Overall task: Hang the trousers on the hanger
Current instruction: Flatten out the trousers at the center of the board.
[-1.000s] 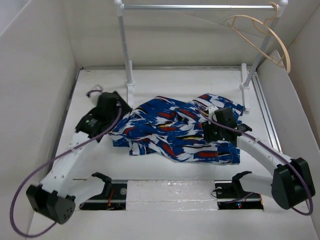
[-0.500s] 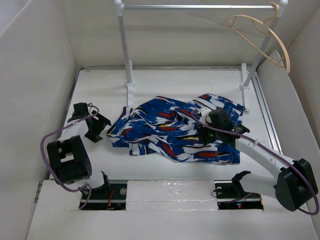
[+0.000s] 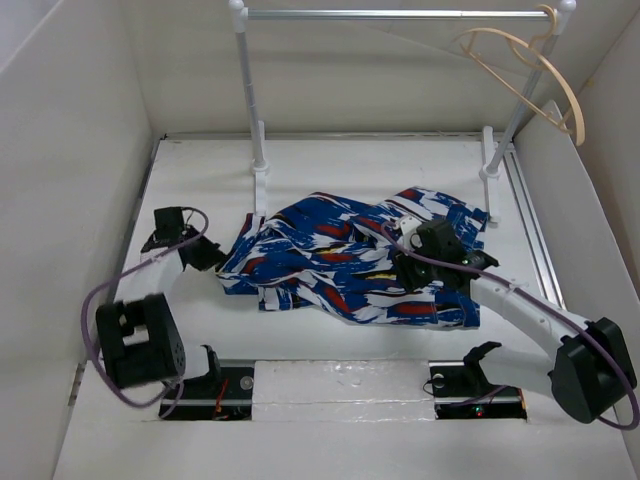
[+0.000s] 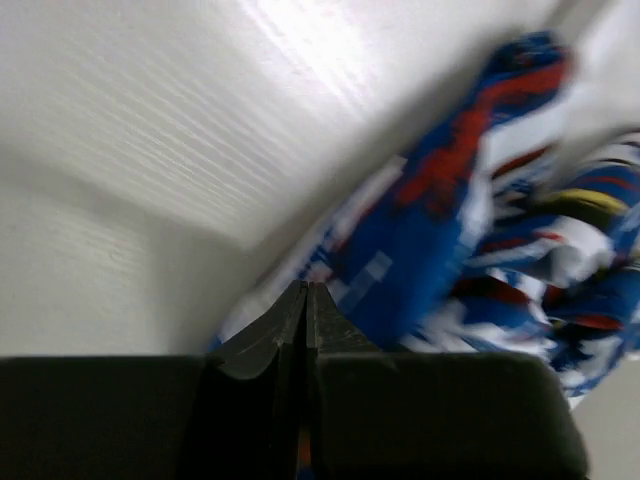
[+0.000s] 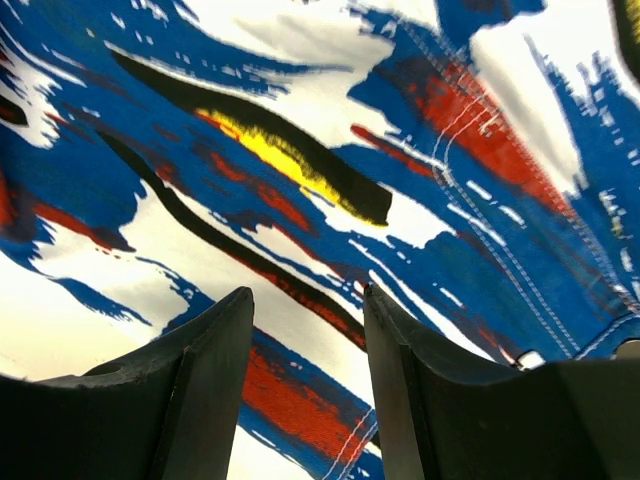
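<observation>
Your left fingers (image 4: 268, 340) are pressing shut, empty, at the frame's left, just beside the trousers (image 3: 350, 265) lying crumpled mid-worktop (image 3: 400, 170). Your right fingers (image 5: 205, 370) are standing half-spread over the fabric. The hanger (image 3: 530, 80) is hanging upper right.

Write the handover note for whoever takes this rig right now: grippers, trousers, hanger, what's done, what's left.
Left gripper: shut, fingers pressed together at the left edge of the trousers; no fabric shows between them.
Right gripper: open, close over the right half of the trousers, gripping nothing.
Trousers: crumpled heap in the middle of the table.
Hanger: bare, hooked on the right end of the rail at the back.
Done: nothing yet; the trousers are not lifted.
Left: probably grasp the trousers, fetch the hanger and drape them over its lower bar.
</observation>
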Robot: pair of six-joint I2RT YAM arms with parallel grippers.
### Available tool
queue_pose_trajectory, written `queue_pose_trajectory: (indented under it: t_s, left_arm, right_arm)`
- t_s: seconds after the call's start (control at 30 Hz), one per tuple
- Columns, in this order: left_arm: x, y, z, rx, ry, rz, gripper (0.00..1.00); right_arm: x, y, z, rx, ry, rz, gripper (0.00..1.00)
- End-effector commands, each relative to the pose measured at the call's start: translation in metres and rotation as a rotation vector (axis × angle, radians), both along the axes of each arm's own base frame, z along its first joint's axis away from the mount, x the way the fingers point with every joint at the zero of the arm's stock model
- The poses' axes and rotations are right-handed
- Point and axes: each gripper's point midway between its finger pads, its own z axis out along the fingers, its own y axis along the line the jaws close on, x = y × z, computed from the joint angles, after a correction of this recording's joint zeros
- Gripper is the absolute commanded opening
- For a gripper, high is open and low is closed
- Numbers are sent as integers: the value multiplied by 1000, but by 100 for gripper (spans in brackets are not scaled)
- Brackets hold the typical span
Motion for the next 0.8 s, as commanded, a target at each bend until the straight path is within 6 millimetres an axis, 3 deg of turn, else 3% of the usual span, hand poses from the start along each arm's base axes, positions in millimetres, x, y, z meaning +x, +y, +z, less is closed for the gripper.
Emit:
queue_pose_trajectory:
  t_s: [0.0,0.07,0.13,0.17,0.2,0.23,0.27,0.3,0.33,0.47,0.53,0.57,0.6,0.77]
  left_arm:
    - [5,3,76,29,-202,50,0]
    - [-1,6,101,51,-261,81,0]
    - [-20,17,126,116,-286,143,0]
    - [-24,24,150,160,-323,168,0]
    - [-43,40,155,246,-283,232,0]
    - [-57,57,174,367,-265,300,0]
    - [-55,55,182,367,-286,292,0]
    - [-65,66,185,426,-276,330,0]
    - [-65,64,182,442,-275,297,0]
    - [-41,22,108,276,-171,43,34]
    - [-27,21,85,263,-126,7,45]
    - [-21,23,88,284,-125,-22,58]
    - [-18,24,78,290,-85,-42,65]
    - [-8,7,58,238,-62,-189,69]
  right_arm:
    - [1,7,-5,23,-4,14,54]
    - [0,8,-8,28,1,19,54]
    - [-1,8,-11,28,6,20,53]
    - [-1,8,-12,25,8,20,54]
    - [-1,8,-13,24,9,23,54]
    - [-2,8,-15,22,16,29,54]
    - [-2,8,-15,23,16,30,54]
    - [-2,9,-15,20,15,38,54]
    - [-2,9,-18,18,24,42,54]
    - [1,16,-17,35,21,75,55]
    - [1,17,-15,34,18,88,55]
    - [1,18,-14,36,18,93,56]
    - [2,19,-12,37,10,99,56]
    - [2,20,-9,55,-4,92,56]
